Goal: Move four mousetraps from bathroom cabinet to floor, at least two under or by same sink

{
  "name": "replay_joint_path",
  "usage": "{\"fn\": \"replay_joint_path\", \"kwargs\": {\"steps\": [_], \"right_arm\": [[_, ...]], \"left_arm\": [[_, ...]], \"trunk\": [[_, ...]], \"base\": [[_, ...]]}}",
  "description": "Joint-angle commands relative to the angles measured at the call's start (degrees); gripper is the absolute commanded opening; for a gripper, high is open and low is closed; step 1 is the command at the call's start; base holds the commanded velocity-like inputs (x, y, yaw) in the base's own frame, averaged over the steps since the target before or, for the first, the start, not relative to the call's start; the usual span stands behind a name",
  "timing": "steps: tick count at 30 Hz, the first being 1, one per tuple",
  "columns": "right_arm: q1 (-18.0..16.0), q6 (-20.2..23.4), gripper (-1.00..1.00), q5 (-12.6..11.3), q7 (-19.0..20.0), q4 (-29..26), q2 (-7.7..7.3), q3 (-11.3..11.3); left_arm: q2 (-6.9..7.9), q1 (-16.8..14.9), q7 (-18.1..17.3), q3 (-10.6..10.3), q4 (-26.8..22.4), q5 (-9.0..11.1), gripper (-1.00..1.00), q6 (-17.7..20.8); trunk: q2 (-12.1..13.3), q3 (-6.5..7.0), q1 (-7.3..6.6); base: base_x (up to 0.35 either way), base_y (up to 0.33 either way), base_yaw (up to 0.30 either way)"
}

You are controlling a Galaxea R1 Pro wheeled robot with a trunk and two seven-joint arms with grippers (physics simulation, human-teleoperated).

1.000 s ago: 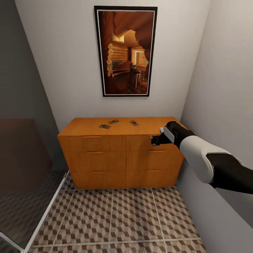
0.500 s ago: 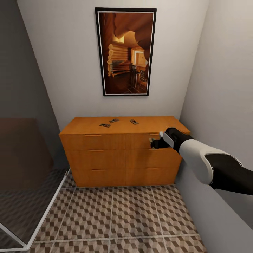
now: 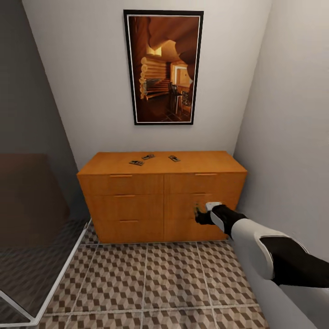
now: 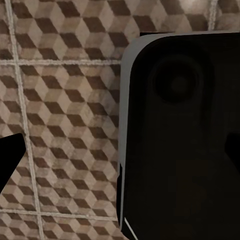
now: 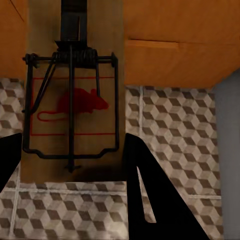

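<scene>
1. The right gripper point(image 3: 199, 214) is low down in front of the cabinet point(image 3: 137, 201), near the right-hand drawers.
2. It is clamped on one mousetrap point(image 5: 72, 107). In the right wrist view the little brown board sits between the two black fingers point(image 5: 150, 200), and they press on its sides.
3. This mousetrap has dark wire parts and a red mouse picture on it.
4. It hangs in the air above the bathroom floor point(image 3: 173, 283) and does not touch it.
5. In the head view, three more mousetraps lie flat on top of the cabinet. One point(image 3: 136, 162) is to the left, one point(image 3: 147, 156) is just beside it, and one point(image 3: 174, 158) sits a bit apart to the right.
6. The cabinet is orange-brown, with drawers and wooden bar handles. It stands against the back wall, in the corner by the right wall.
7. A tall picture point(image 3: 163, 67) in a black frame hangs on the wall above the cabinet.
8. The floor has tiles with a brown and beige cube pattern and pale lines between them.
9. The left wrist view looks down at those tiles past a big dark robot part. I cannot tell if the left claw is open or closed.
</scene>
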Motion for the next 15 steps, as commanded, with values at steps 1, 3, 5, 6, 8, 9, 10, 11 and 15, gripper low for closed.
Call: {"fn": "replay_joint_path", "kwargs": {"steps": [1, 3, 5, 6, 8, 9, 10, 11, 15], "right_arm": [[0.79, -0.29, -1.00, 0.31, 0.13, -0.13, 0.02, -0.03], [3.34, -2.48, -1.00, 0.34, 0.16, -0.13, 0.02, -0.03], [5.11, -4.04, -1.00, 0.35, 0.17, -0.13, 0.02, -0.03], [6.11, -5.02, -1.00, 0.36, 0.20, -0.13, 0.02, -0.03], [7.96, -6.57, -1.00, 0.36, 0.26, -0.13, 0.04, -0.03], [8.87, -7.23, -1.00, 0.36, 0.31, -0.13, 0.03, -0.03], [9.72, -7.88, -1.00, 0.36, 0.36, -0.13, 0.04, -0.03], [10.15, -8.22, -1.00, 0.36, 0.38, -0.13, 0.06, -0.03], [13.15, -10.89, -1.00, 0.35, 0.45, -0.13, 0.09, -0.03]], "left_arm": [[0.00, 0.04, 0.05, 0.32, -0.09, -0.16, 1.00, -0.09], [0.01, 0.04, 0.05, 0.32, -0.09, -0.17, 1.00, -0.09], [-0.02, 0.04, 0.05, 0.32, -0.09, -0.18, 1.00, -0.09], [-0.02, 0.04, 0.05, 0.32, -0.09, -0.19, 1.00, -0.09], [-0.03, 0.04, 0.05, 0.32, -0.09, -0.17, 1.00, -0.09], [-0.04, 0.04, 0.05, 0.32, -0.09, -0.16, 1.00, -0.09], [-0.02, 0.04, 0.05, 0.32, -0.09, -0.17, 1.00, -0.09], [-0.02, 0.04, 0.05, 0.32, -0.09, -0.18, 1.00, -0.09], [-0.01, 0.04, 0.05, 0.32, -0.09, -0.20, 1.00, -0.09]], "trunk": [[-0.03, -0.03, 0.00], [-0.03, -0.03, 0.00], [-0.03, -0.03, 0.00], [-0.03, -0.03, 0.00], [-0.03, -0.03, 0.00], [-0.03, -0.03, 0.00], [-0.03, -0.03, 0.00], [-0.03, -0.03, 0.00], [-0.03, -0.03, 0.00]], "base": [[0.000, 0.000, 0.000], [0.000, 0.000, 0.000], [0.000, 0.000, 0.000], [0.000, 0.000, 0.000], [0.000, 0.000, 0.000], [0.000, 0.000, 0.000], [0.000, 0.000, 0.000], [0.000, 0.000, 0.000], [0.000, 0.000, 0.000]]}}
